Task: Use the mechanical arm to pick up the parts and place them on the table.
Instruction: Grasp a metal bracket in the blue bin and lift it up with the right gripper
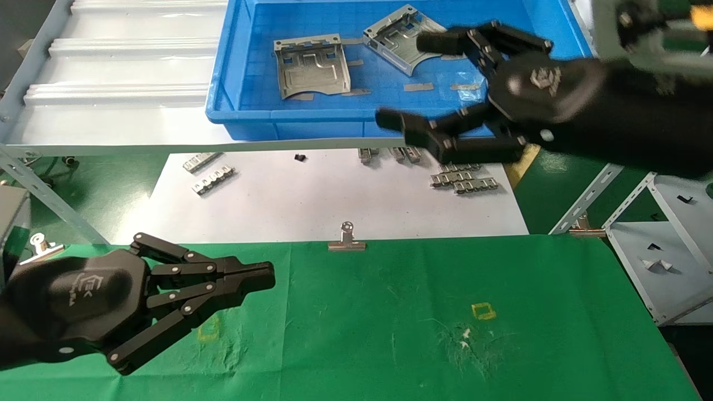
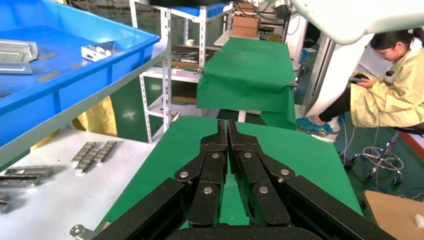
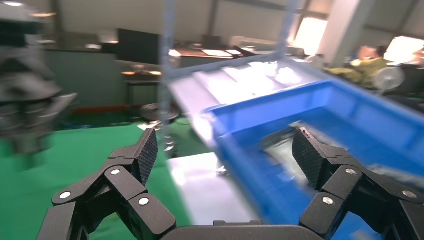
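While left gripper [image 1: 262, 281] pressed together over table [image 1: 390, 312], right gripper [image 1: 412, 83] spread above bin rim [image 1: 289, 116].

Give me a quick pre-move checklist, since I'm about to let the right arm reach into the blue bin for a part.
1. Right gripper open wide and empty: ok.
2. Right gripper over the blue bin, near the tilted part: ok.
3. Second part lies flat in the bin, apart from the first: ok.
4. Left gripper shut, high over the green table, away from the bin: ok.
5. Placing spot on the table free of parts: ok.
6. Fingers lined up with the tilted part's edges: cannot tell.
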Robot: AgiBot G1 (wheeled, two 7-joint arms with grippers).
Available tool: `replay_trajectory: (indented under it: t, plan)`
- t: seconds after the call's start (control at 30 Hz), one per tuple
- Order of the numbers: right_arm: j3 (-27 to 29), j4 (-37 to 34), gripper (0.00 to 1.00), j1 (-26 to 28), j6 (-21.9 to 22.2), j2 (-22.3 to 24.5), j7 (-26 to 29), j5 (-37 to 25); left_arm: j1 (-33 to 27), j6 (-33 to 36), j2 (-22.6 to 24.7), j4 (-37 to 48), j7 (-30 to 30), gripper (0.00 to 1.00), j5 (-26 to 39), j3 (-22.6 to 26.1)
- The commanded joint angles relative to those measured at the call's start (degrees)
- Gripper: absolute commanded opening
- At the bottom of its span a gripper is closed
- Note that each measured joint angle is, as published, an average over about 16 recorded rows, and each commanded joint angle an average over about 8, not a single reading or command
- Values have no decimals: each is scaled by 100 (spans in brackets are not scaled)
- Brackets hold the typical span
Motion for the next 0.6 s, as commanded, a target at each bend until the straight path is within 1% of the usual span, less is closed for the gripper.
replay_trajectory:
  t: [0.03, 0.1, 0.2, 0.33, 0.37, 0.4, 0.43, 0.6]
  plan:
    - [-139, -274, 100, 444, 361, -285, 105, -383, 0, 0, 0, 0, 0, 0, 0, 0]
    - [-342, -711, 100, 819, 738, -625, 227, -824, 0, 0, 0, 0, 0, 0, 0, 0]
    - [-657, -1413, 100, 1309, 1147, -1135, 362, -1408, 0, 0, 0, 0, 0, 0, 0, 0]
    - [-1044, -2429, 100, 1861, 1424, -1738, 364, -2040, 0, 0, 0, 0, 0, 0, 0, 0]
    - [-1125, -2691, 98, 1983, 1469, -1877, 329, -2165, 0, 0, 0, 0, 0, 0, 0, 0]
    - [-1196, -2952, 91, 2100, 1511, -2009, 288, -2275, 0, 0, 0, 0, 0, 0, 0, 0]
    - [-1256, -3197, 81, 2204, 1555, -2129, 237, -2372, 0, 0, 0, 0, 0, 0, 0, 0]
    - [-1444, -4291, 18, 2602, 1772, -2646, -33, -2672, 0, 0, 0, 0, 0, 0, 0, 0]
